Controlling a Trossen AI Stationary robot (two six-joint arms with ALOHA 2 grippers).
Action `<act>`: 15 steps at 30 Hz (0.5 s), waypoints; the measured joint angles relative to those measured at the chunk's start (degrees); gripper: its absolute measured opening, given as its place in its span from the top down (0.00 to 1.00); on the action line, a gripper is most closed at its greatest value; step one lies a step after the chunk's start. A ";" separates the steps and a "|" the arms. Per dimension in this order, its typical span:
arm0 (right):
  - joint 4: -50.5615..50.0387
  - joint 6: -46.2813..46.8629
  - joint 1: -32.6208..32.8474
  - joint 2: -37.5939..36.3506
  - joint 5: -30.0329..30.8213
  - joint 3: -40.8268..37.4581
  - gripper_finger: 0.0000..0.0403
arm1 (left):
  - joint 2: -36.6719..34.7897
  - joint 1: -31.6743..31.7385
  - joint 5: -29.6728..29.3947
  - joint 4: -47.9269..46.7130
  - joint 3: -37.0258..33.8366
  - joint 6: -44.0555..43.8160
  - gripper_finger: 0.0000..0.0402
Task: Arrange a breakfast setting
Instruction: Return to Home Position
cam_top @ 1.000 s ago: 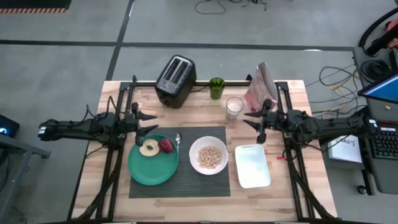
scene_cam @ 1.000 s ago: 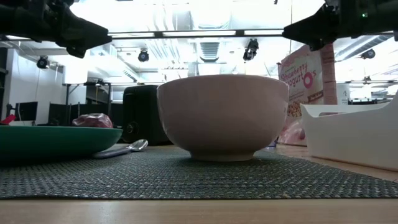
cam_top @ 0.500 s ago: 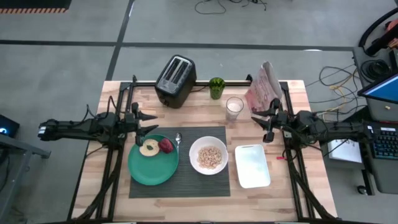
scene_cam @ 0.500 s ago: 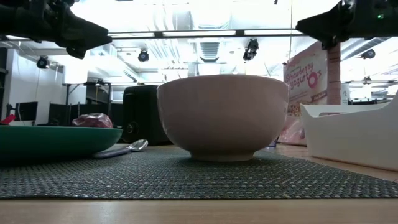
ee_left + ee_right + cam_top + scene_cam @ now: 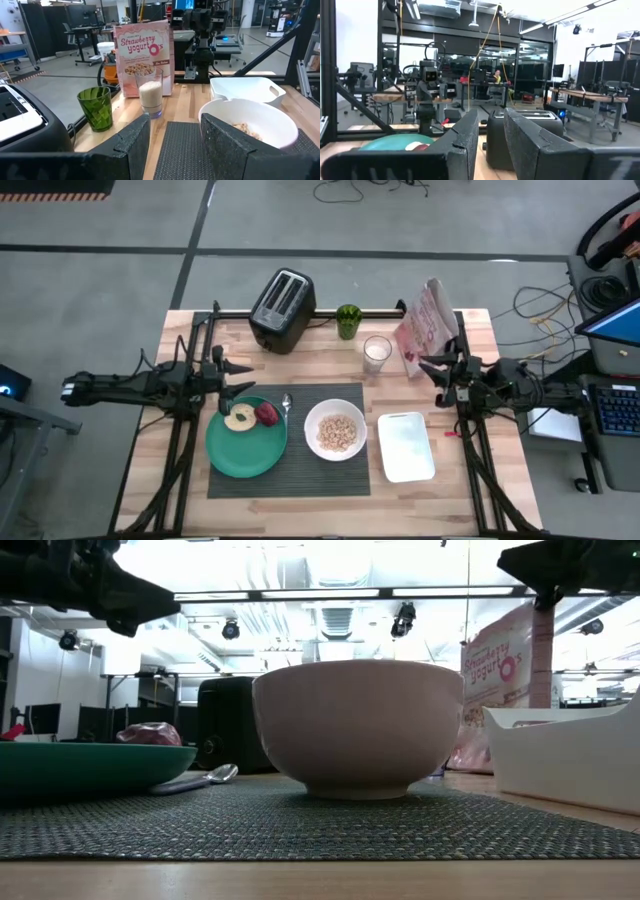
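Seven pieces of the setting lie just as they did a second ago; only the right arm and the pink cereal box have moved.

Nearest the front edge of the wooden surface is the dark ribbed placemat. It carries the round green plate on its left part, with a sliced bagel and a red apple on it. The white bowl of cereal is at its middle, and a metal spoon lies between the two. The white rectangular dish sits just off the mat's right edge.

Halfway back, the left tool hangs over the plate's far rim, fingers spread and empty, unmoved. The right tool, mostly shut at the cereal box's edge, has drawn back toward the right edge, clear of the dish.

Along the far edge stand the black toaster, a green glass cup, the milk glass and the pink cereal box.

The arranging looks nearly finished. What remains is likely straightening the cereal box and retracting both arms.
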 joint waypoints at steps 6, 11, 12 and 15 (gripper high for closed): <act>-1.50 -0.15 0.00 -0.74 -4.16 1.74 0.80 | 0.00 0.00 -0.02 0.27 -0.13 -0.59 0.60; -1.33 -0.72 0.01 -2.94 -9.56 2.94 0.80 | 0.00 0.00 -0.02 0.26 -0.13 -0.34 0.60; -1.37 -0.74 0.00 -3.49 -9.54 2.92 0.80 | 0.00 0.00 -0.02 0.25 -0.13 -0.31 0.60; -1.74 -0.82 0.00 -5.28 -9.56 2.44 0.80 | 0.00 0.00 -0.02 0.24 -0.13 -0.18 0.60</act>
